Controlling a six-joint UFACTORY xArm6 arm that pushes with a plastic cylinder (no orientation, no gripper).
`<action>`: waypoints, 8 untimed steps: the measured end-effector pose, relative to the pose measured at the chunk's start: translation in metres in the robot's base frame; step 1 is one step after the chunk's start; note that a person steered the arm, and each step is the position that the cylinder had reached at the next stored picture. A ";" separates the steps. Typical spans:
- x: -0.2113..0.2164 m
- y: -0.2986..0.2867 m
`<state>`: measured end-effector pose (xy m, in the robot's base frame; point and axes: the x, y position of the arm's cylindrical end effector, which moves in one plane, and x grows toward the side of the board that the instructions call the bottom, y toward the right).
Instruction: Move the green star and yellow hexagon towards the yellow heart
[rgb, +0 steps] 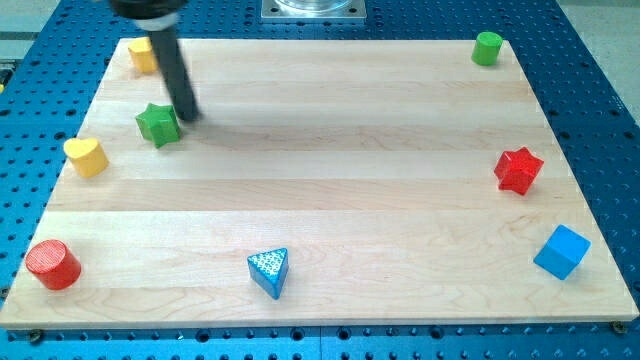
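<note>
Where green star (158, 124) sits, tip (188, 115) beside

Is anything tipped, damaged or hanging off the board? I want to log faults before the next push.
Nothing stands out. Every block sits flat and whole on the board. My tip rests just right of the green star; the yellow hexagon and yellow heart lie near the left edge, fully on.

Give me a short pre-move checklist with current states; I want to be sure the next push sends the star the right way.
1. My tip beside the green star, on its right: ok.
2. Contact between them: cannot tell.
3. Path from the star to the yellow heart, lower left, free of blocks: ok.
4. Yellow hexagon near the heart: not ok, it sits at the top-left corner.
5. Hexagon fully visible: not ok, the rod partly hides it.
</note>
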<state>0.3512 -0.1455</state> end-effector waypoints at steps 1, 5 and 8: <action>0.008 -0.043; -0.089 0.013; -0.159 -0.049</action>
<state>0.1923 -0.1943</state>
